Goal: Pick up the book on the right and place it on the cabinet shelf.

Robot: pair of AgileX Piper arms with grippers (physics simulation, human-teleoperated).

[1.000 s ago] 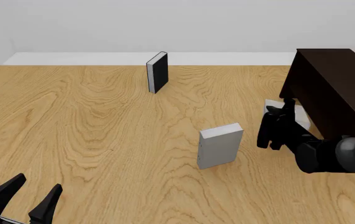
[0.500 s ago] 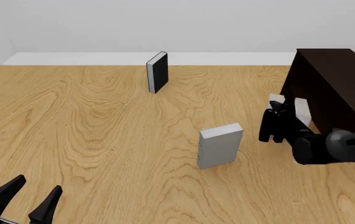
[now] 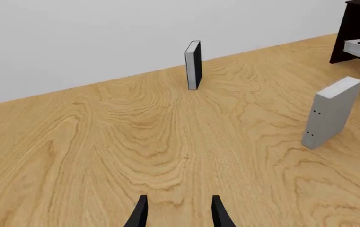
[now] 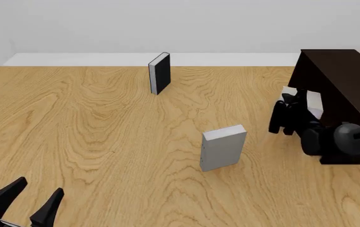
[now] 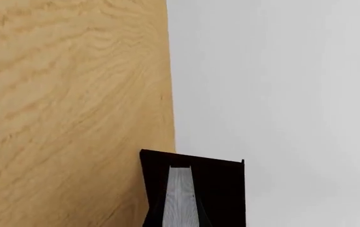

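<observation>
Three books are in view, on or over a light wood-grain table (image 4: 104, 132) that runs back to a plain pale-grey wall (image 4: 167, 23). Your right gripper (image 4: 291, 109) is clamped on the book (image 4: 313, 103), the thin light-grey one, lifted off the table and held right at the open front of the cabinet (image 4: 347, 80), which is dark brown and sits at the table's far right. You can't tell from these views whether the book touches the cabinet shelf. In the right wrist view the book (image 5: 180, 196) sits between the fingers with the cabinet (image 5: 221, 187) behind it. The chunkier grey book (image 4: 223, 147) stands upright mid-table, left of your right gripper. The black book (image 4: 159, 73) stands upright near the table's far edge. Your left gripper (image 4: 25, 203) hangs low at the near left with its jaws spread, holding nothing.
</observation>
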